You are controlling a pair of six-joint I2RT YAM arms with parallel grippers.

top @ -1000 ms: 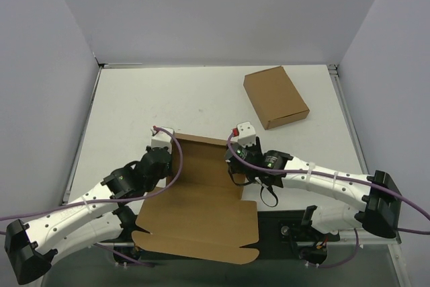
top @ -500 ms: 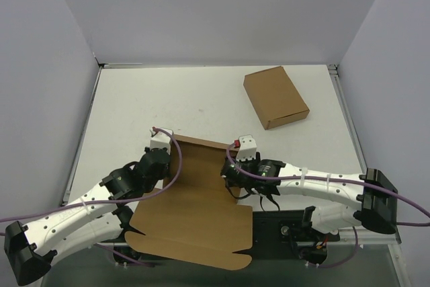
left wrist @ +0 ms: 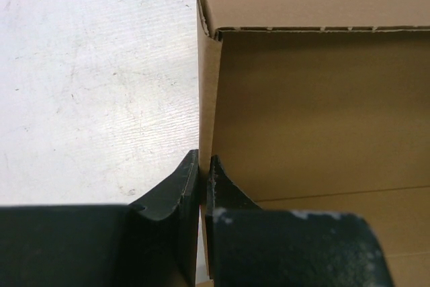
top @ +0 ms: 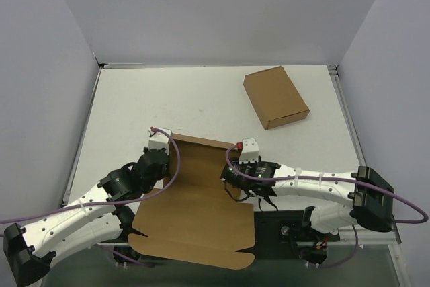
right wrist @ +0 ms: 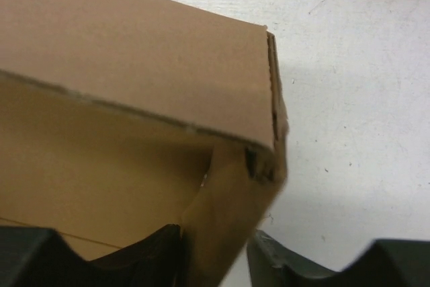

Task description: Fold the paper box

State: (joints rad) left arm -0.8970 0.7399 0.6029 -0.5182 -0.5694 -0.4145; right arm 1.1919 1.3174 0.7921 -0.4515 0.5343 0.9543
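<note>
Hold both walls of the paper box [top: 201,199] square: left tool [left wrist: 203,166] pinches one, right tool [right wrist: 215,240] straddles the other, grip unclear.

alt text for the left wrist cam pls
The left hand pinches the upright side wall of the brown paper box between its two black fingers. The box's far wall stands folded up at the top, with white table to the left.
</note>
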